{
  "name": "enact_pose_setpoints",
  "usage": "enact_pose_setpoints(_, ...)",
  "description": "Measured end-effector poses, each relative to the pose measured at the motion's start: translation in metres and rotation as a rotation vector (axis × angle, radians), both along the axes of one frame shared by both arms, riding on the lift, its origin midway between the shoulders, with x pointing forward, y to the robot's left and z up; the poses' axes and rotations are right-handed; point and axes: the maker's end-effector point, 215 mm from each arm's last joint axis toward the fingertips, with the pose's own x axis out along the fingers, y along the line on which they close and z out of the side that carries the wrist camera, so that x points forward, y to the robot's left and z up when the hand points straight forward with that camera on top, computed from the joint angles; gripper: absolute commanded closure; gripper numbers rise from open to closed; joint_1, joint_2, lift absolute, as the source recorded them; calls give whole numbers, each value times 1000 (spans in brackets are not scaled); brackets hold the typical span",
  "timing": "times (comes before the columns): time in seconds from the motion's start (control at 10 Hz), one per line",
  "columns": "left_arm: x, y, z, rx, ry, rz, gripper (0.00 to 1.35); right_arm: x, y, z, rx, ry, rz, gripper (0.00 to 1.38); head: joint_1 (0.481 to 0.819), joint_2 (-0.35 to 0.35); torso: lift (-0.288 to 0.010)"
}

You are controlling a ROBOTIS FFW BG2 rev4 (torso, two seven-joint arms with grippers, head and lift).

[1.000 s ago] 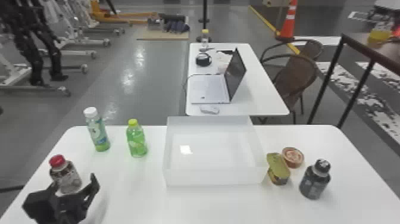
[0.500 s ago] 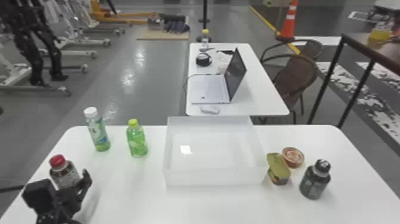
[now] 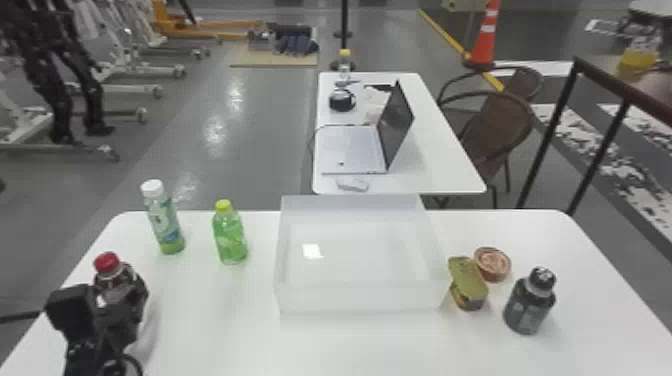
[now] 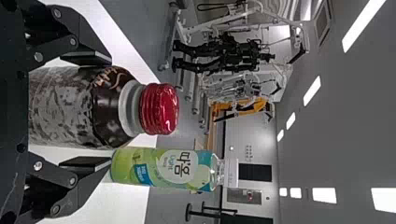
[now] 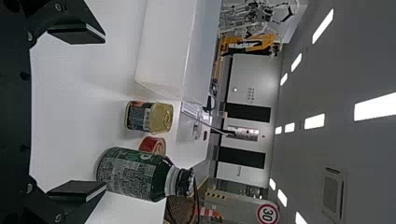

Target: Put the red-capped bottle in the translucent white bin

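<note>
At the far left of the white table, the red-capped bottle seems to stand upright, its base hidden in the head view. The left gripper has its fingers spread to either side of the bottle, with a narrow strip of tabletop showing between the bottle and one finger, so I judge it placed for the grasp but without a firm hold. That approach looks to be all that is done. Next to the right come the white-capped bottle and the yellow-capped green bottle, then the translucent white bin, with the red-capped bottle well outside it. What is left, as I judge it: close on the bottle, lift it, carry it rightward over the bin wall, lower it and let go. Beyond the bin are the gold-lidded tin, the small round tin and the black-capped bottle. The right gripper waits nearby, fingers apart and holding nothing.
</note>
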Motion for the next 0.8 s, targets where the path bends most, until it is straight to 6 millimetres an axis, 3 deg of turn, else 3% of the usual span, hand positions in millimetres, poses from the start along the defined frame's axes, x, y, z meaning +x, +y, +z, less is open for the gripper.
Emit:
enact_pose_setpoints(0.1,-1,1,-3,1,9,-1,1078,0,0,-1,0,1,0,182,549,0,-100)
enact_pose_setpoints(0.5,-5,-8,-4,13,5,-37,1079,0,0,-2,0,3,0,182,549,0,-100)
enact_pose_setpoints(0.7,-7,-24,27,25,-63,-84,1079,0,0,-2,0,4,0,182,549,0,-100)
enact_pose_setpoints(0.8,-7,-39,56,20,-128,-125,1079,-1,0,-3,0,5,0,182,549,0,-100)
